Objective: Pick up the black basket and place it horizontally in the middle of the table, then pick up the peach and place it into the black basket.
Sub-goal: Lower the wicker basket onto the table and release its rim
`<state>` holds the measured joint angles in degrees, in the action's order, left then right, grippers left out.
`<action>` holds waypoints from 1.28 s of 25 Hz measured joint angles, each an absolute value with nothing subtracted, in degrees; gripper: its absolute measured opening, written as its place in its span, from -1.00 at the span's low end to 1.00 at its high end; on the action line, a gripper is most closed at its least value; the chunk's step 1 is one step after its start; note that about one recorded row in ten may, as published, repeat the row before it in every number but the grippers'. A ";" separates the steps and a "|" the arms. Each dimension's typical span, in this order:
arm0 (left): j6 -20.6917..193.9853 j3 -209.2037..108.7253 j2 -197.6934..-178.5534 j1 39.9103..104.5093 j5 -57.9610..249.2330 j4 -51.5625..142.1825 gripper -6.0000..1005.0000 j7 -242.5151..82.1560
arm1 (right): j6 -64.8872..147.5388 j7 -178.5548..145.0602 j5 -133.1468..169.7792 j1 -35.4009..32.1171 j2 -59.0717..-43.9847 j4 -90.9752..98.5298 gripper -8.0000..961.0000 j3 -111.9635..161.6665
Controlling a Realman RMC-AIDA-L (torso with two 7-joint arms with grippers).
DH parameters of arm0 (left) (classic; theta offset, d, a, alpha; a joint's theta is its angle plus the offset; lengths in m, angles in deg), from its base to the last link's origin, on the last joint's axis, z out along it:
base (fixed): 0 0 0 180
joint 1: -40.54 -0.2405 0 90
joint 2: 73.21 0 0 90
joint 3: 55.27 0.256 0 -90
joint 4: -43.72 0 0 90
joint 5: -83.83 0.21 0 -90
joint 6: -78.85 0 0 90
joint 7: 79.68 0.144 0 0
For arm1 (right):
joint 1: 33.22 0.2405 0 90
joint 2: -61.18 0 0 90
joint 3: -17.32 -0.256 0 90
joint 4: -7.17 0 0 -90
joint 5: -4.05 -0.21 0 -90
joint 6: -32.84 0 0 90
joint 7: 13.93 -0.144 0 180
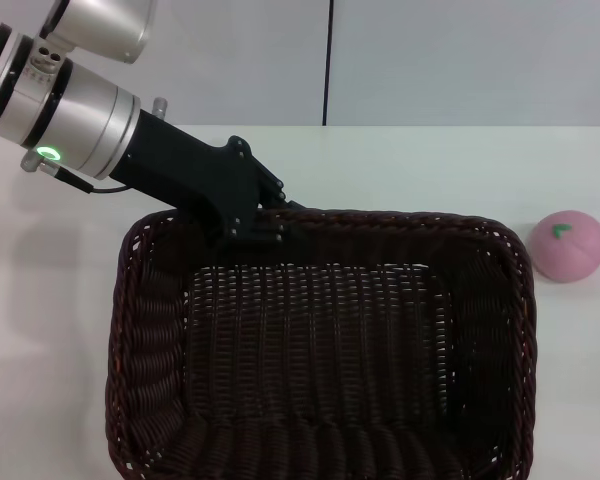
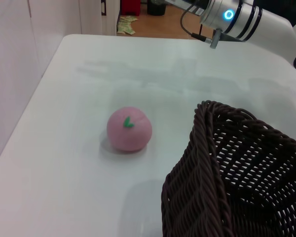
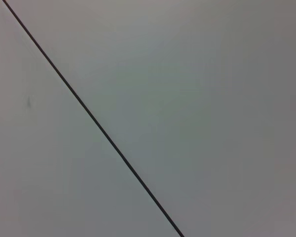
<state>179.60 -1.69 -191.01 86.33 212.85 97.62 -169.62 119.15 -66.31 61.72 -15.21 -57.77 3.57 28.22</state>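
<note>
From the head camera I have the left gripper (image 1: 272, 228) reaching in from the upper left, its black body angled down to the far rim of the black basket (image 1: 320, 350). Its fingers sit right at that braided rim near the basket's far left corner, dark against dark weave, so I cannot tell whether they are clamped on the rim or merely spread over it. A green light glows on the silver wrist section behind it.

The basket lies long side across my view on the white table (image 1: 60, 300), open side up, filling most of the lower frame and running out of view at the near edge. Its woven floor holds nothing that I can see.

The peach (image 1: 569, 246) rests on the tabletop just beside the basket's far right corner, outside it, apart from the rim by a narrow strip of white. Its green leaf mark faces up.

In the left wrist view I see the same peach (image 2: 129, 129) sitting alone on the table (image 2: 64, 187), with one rounded corner of the basket (image 2: 227, 177) rising near it.

The right wrist view shows only a pale flat surface crossed by a thin dark line; the right gripper itself is nowhere in my views.
</note>
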 joint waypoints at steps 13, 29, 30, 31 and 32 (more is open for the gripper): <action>176.35 -1.64 -191.25 86.42 211.22 97.84 -0.60 -169.60 | 118.84 -66.16 61.88 -15.18 -57.82 3.66 0.03 28.14; 173.14 -1.47 -191.53 86.36 209.65 97.55 -0.45 -169.09 | 118.36 -66.20 61.89 -15.21 -57.82 3.66 0.03 28.01; 172.25 -1.47 -191.55 86.21 209.32 97.54 -0.44 -169.40 | 118.36 -66.20 61.89 -15.21 -57.82 3.66 0.03 28.01; 171.57 -1.48 -191.57 86.09 209.07 97.54 -0.43 -169.59 | 118.36 -66.22 61.89 -15.21 -57.82 3.66 0.03 28.04; 170.67 -1.48 -191.59 85.89 208.85 97.53 -0.43 -169.78 | 118.36 -66.23 61.89 -15.21 -57.82 3.66 0.03 28.04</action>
<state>170.67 -1.48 -191.59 85.89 208.85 97.53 -169.78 118.36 -66.23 61.89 -15.21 -57.82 3.66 28.04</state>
